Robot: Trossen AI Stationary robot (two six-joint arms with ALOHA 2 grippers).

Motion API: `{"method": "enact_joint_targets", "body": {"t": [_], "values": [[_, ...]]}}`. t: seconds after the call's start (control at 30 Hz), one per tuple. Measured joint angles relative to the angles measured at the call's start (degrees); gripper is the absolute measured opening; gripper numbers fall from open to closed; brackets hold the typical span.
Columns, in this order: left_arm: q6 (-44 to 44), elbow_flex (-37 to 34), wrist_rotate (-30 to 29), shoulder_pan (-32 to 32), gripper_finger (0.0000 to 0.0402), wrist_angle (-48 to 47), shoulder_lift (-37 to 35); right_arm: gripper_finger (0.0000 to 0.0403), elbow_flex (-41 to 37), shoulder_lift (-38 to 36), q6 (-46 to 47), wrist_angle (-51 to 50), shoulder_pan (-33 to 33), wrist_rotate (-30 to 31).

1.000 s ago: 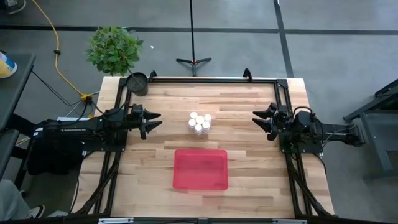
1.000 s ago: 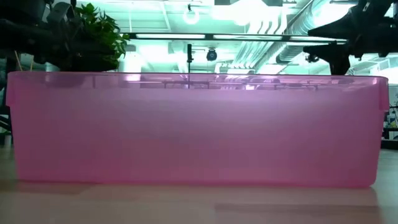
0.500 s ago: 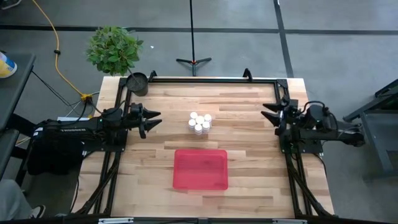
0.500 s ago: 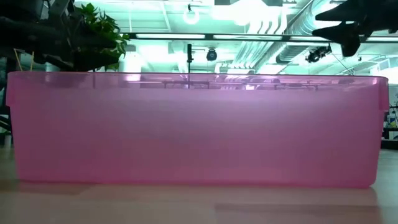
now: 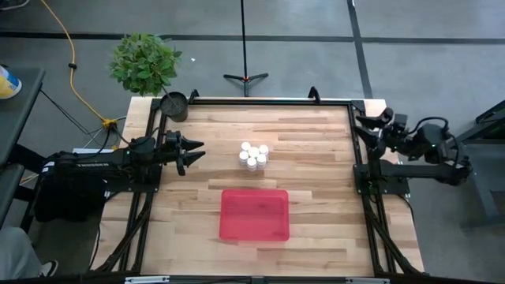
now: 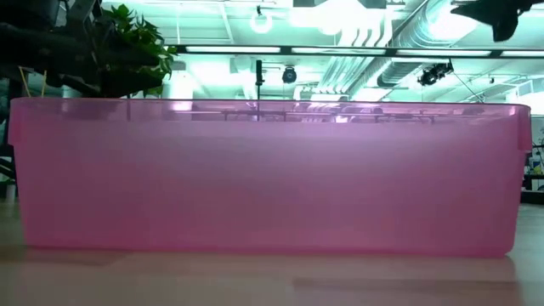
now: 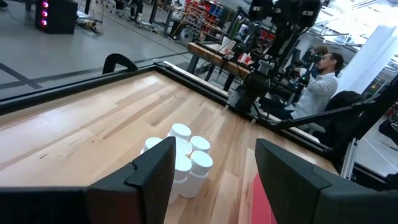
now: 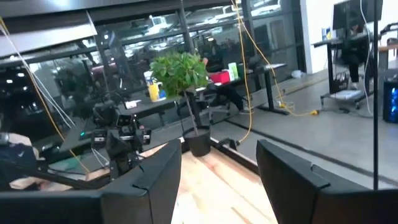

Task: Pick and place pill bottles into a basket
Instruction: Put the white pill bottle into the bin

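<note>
Several white pill bottles [image 5: 253,155] stand upright on their bases in a tight cluster at the table's middle, also seen in the left wrist view [image 7: 181,157]. The red basket [image 5: 254,214] rests flat on the table nearer the front edge, and its wall [image 6: 272,170] fills the low view. My left gripper [image 5: 195,151] hovers open to the left of the bottles, pointing level at them, with nothing between its fingers [image 7: 214,152]. My right gripper [image 5: 363,125] is open and bare, raised near the table's far right corner [image 6: 493,12].
A small dark pot [image 5: 174,105] sits at the table's far left corner, holding a green plant [image 5: 144,61]. A black frame [image 5: 260,101] runs along the table's far and side edges. Bare wood lies between the bottles and each gripper. A person [image 7: 323,81] sits beyond the right side.
My right gripper has risen and drawn back from the table's middle right toward the far right corner, rolling somewhat as it went, its fingers still apart. The bottles and the basket have stayed put.
</note>
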Motion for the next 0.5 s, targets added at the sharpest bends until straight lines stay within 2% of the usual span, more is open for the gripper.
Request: {"method": "enact_joint_targets", "body": {"t": [0.2, 0.5], "values": [[-0.24, 0.00, 0.01, -0.01, 0.0253, -0.01, 0.00, 0.0199, 8.06, 8.26, -4.76, -4.88, 0.00, -0.04], [-0.35, 0.02, 0.02, 0.00, 0.0253, -0.01, 0.00, 0.0199, 25.11, 24.23, -3.78, -20.25, 0.02, 2.41]]}}
